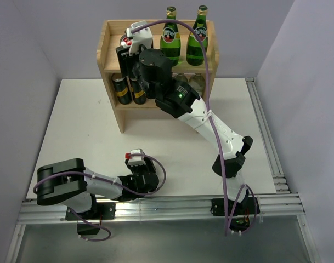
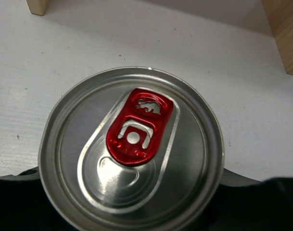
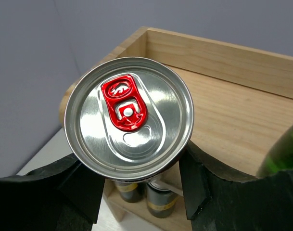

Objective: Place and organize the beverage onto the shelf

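My left gripper (image 1: 136,162) is low over the table in front of its base, shut on an upright slim can (image 1: 135,155). That can's silver lid and red tab (image 2: 136,130) fill the left wrist view. My right gripper (image 1: 127,48) is shut on a second, matching can (image 3: 129,113) and holds it over the front left corner of the shelf's top tier (image 3: 223,110). Two green bottles (image 1: 170,34) (image 1: 197,34) with gold caps stand on the right of that tier. Two black-and-gold cans (image 1: 121,87) (image 1: 137,90) stand on the left of the lower tier.
The wooden shelf (image 1: 108,55) stands at the far middle of the white table. Its feet (image 2: 283,33) show at the top of the left wrist view. The right arm (image 1: 210,123) stretches diagonally across the table to the shelf. A metal rail (image 1: 156,205) runs along the near edge.
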You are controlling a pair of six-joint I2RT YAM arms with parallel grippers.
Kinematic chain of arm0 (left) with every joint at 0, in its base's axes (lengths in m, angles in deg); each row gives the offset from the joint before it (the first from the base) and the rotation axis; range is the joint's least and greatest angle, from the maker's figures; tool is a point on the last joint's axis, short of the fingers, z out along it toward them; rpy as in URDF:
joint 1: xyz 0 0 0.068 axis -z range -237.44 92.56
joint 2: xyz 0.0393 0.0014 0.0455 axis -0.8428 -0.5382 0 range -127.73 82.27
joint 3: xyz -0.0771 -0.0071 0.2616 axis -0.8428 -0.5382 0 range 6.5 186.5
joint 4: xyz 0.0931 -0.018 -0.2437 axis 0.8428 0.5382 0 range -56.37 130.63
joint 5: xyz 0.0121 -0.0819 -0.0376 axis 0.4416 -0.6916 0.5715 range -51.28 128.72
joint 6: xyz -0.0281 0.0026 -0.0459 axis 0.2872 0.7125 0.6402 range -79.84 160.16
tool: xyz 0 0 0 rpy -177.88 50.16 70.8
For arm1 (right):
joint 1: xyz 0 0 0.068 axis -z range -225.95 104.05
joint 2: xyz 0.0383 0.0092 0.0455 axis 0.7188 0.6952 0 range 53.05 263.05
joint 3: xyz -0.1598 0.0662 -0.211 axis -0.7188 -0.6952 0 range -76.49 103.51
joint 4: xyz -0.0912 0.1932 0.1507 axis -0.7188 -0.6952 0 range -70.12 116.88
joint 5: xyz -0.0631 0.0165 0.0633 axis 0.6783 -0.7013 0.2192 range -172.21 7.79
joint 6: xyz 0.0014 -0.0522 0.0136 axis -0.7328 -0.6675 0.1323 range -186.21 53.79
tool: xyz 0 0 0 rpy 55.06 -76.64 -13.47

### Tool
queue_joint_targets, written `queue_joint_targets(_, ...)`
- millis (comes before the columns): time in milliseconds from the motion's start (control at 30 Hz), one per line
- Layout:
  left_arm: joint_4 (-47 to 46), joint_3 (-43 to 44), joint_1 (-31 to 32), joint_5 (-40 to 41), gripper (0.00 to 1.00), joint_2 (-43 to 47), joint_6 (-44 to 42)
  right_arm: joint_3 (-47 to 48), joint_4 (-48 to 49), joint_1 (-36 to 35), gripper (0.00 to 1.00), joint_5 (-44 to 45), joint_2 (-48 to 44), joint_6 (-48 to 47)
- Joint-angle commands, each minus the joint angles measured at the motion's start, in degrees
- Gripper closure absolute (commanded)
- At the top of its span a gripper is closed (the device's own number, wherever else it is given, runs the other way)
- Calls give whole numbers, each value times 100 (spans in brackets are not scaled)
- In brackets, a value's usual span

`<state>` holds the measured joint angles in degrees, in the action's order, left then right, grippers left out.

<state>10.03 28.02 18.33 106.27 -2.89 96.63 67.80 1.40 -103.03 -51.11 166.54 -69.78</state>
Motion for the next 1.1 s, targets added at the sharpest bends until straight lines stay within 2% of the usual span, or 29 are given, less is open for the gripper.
queue_joint_targets(0, 101, 10, -9, -567, 62, -237, 154, 56, 578, 100, 100, 529, -293, -433)
queue_joint_targets(467, -5, 1, -9, -690, 63, -316, 119, -111, 456, 399, 100, 679, -108, -179)
queue_joint_targets(533, -22, 10, -9, -717, 64, -325, 110, -164, 447, 434, 89, 653, -117, -117)
queue_joint_targets(567, -40, 10, -9, -726, 65, -343, 101, -251, 473, 461, 71, 600, -134, -109)
queue_joint_targets(633, -110, 19, -9, -769, 65, -360, 66, -348, 543, 478, 51, 591, -178, -82)
queue_joint_targets(667, -110, 28, -9, -770, 65, -404, 66, -392, 552, 496, 32, 582, -178, -73)
queue_joint_targets(767, -128, 63, -9, -787, 66, -483, 49, -384, 579, 505, 17, 574, -126, -73)
queue_joint_targets(833, -154, 89, -9, -796, 66, -545, 40, -384, 587, 514, 13, 565, -99, -73)
queue_joint_targets(1067, -172, 81, -9, -778, 67, -545, 57, -454, 623, 531, 12, 565, -82, -12)
